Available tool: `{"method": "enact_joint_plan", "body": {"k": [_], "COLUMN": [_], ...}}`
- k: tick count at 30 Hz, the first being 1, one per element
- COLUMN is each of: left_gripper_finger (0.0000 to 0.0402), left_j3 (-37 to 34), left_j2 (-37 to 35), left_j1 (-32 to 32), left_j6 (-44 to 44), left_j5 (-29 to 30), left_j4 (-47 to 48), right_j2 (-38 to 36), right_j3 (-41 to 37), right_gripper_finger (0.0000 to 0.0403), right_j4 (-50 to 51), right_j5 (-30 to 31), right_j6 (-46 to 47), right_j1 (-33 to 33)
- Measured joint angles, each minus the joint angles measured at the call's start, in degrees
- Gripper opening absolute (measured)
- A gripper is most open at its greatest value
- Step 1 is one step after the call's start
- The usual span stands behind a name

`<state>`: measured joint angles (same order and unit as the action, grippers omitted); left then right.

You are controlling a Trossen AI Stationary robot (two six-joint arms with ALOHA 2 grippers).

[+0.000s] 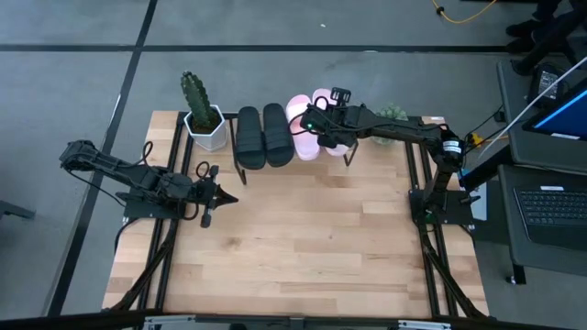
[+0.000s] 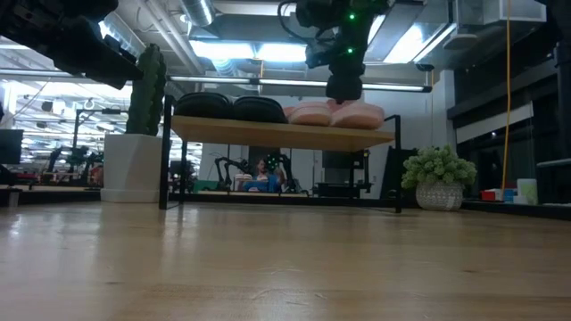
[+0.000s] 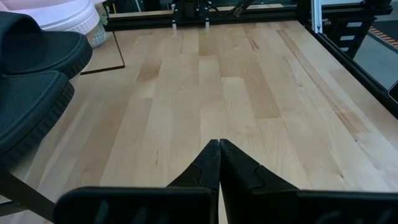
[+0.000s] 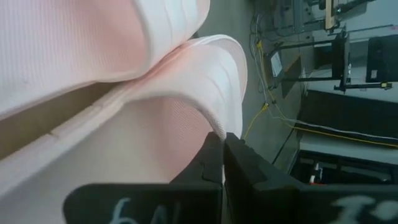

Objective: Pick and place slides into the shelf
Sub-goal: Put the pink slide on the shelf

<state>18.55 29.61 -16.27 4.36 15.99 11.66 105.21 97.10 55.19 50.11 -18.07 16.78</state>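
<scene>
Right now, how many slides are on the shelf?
4, side by side on the shelf: two black slides toward the cactus end, two pink slides beside them, with the shut right gripper over them. None seen elsewhere.

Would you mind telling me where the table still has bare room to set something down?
The widest free patch is the tabletop in front of the shelf, between the two arms. The back edge is crowded: cactus pot, black slides, pink slides with the shut right gripper over them, and a small plant. The shut left gripper rests left.
</scene>
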Motion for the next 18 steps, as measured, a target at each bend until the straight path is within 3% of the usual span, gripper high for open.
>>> {"method": "enact_joint_plan", "body": {"k": [18], "left_gripper_finger": [0.0000], "left_j3": [0.00], "left_j2": [0.01], "left_j1": [0.00], "left_j6": [0.02], "left_j5": [0.00], "left_j4": [0.00], "right_j2": [-0.07], "right_j3": [0.02], "right_gripper_finger": [0.0003], "right_j4": [0.19], "right_j5": [-0.81], "right_j6": [2.81], "right_j1": [0.00]}}
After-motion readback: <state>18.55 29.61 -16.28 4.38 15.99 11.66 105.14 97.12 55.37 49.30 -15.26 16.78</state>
